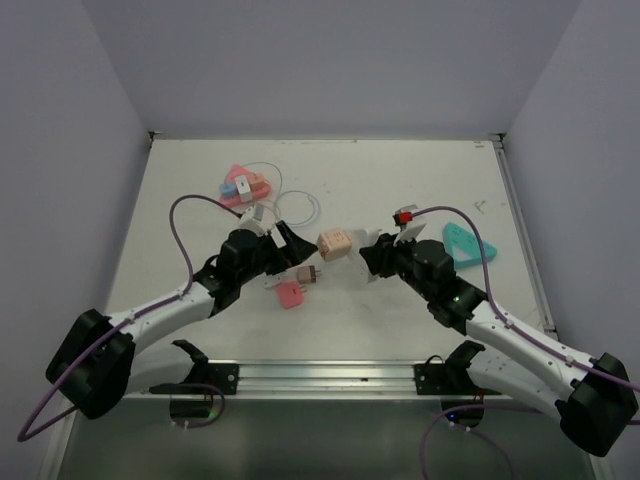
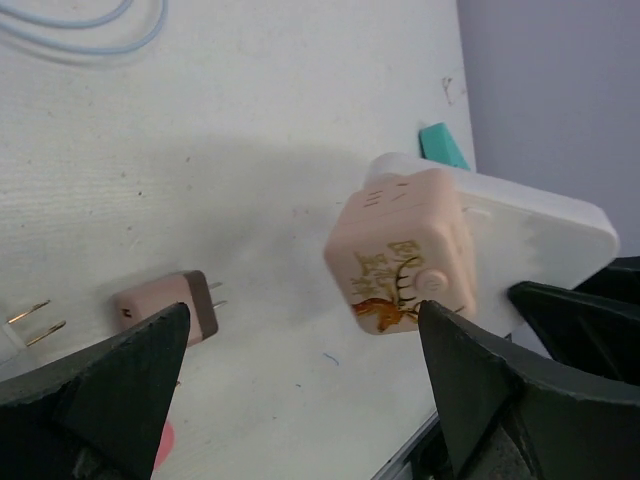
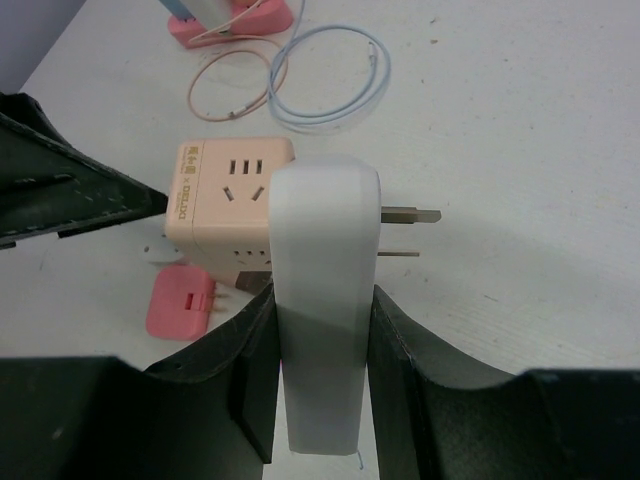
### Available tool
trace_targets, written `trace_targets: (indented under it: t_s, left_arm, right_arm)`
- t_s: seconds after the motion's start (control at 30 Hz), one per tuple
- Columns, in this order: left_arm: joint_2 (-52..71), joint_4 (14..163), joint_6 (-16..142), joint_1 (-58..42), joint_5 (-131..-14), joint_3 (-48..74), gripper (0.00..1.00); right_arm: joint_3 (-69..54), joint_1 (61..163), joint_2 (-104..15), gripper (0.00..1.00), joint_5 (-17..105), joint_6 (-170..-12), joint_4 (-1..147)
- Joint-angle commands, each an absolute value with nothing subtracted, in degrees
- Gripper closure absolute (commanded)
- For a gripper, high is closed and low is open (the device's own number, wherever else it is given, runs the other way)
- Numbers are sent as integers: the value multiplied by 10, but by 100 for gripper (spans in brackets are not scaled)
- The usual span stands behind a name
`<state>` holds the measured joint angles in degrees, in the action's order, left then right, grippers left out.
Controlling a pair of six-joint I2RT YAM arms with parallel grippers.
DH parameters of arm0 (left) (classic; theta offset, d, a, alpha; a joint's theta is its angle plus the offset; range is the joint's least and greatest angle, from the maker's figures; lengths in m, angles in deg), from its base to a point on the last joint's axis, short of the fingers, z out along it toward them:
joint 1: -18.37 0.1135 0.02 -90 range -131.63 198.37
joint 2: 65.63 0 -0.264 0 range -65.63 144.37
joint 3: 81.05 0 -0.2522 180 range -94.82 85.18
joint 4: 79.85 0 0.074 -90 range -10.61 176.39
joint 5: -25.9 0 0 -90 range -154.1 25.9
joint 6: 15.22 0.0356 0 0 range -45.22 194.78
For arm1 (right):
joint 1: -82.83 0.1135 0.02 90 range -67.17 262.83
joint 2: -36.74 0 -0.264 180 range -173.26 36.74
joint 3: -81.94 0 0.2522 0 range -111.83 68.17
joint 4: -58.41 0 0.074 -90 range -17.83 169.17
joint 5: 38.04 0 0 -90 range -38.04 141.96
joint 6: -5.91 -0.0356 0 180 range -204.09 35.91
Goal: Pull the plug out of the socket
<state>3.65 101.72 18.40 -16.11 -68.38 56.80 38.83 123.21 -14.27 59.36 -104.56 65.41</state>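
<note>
The right tool [image 3: 322, 300] is clamped on the white plug [image 3: 322, 230], a flat, smooth slab with rounded corners that stands edge-on between its two dark fingers. Two bare metal prongs [image 3: 408, 214] stick out of the slab's right-hand face, pointing away from the peach cube socket [image 3: 225, 195]. That socket sits tight against the slab's other face, just ahead and left of this tool. Whether the two are plugged together or only touching cannot be told. The cube has rounded edges, sets of slot holes on its upper face, printed lettering along one side, and on another side a gold and brown drawing with a small round button. It seems to hang clear of the surface [image 1: 420, 180], casting a soft shadow below. The left tool [image 2: 305, 310] is spread wide and grips nothing. The cube lies just beyond its fingertips, closer to its right finger, and contact there is unclear. Below and left of this tool a small tan plug with a brown face [image 2: 165, 305] lies on the surface. A flat pink piece [image 3: 180, 300] lies beside the right tool's left finger, and a loop of pale blue cable [image 3: 330, 80] lies well beyond it.
</note>
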Motion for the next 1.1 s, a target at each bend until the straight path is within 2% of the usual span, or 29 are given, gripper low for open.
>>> trace_targets:
  t_s: [0.0, 0.3, 0.47, 0.67, 0.9, 1.07]
  left_arm:
    - [-37, 1020, 222, -156, -681, 560, 0]
    - [-82, 968, 491, -171, -702, 507, 0]
    - [-76, 933, 600, -257, -622, 480, 0]
    - [-53, 921, 640, -296, -620, 455, 1]
    - [-2, 889, 672, -331, -561, 419, 0]
    - [25, 874, 674, -345, -542, 408, 4]
  right_arm:
    - [346, 1233, -144, 100, 555, -1040, 621]
    - [295, 1233, -166, 100, 505, -1010, 678]
    - [253, 1233, -187, 100, 473, -994, 720]
    - [240, 1233, -196, 100, 444, -995, 734]
    - [232, 1233, -200, 100, 426, -994, 737]
    - [234, 1233, -196, 100, 436, -993, 736]
